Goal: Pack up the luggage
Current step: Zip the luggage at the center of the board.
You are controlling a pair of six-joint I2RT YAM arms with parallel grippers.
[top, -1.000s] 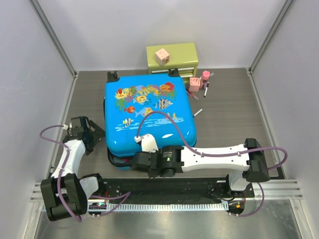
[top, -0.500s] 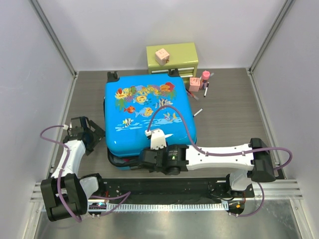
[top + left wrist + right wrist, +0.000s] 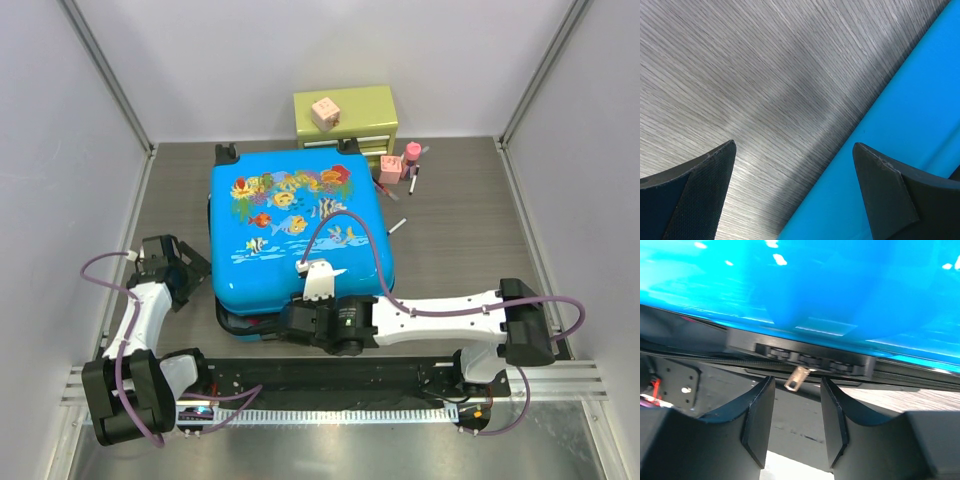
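Two arms rise from the lower frame edge. The right arm (image 3: 430, 312) lies low, stretched leftward along the near rim of the luggage (image 3: 295, 230). Its jaws are half-spread and grip nothing, with a zipper pull (image 3: 798, 378) dangling just beyond them. The left arm (image 3: 140, 310) holds its jaws wide over the bench (image 3: 740, 75), beside the shell's left side. The luggage sits mid-frame, lid down, with open bench to its right.
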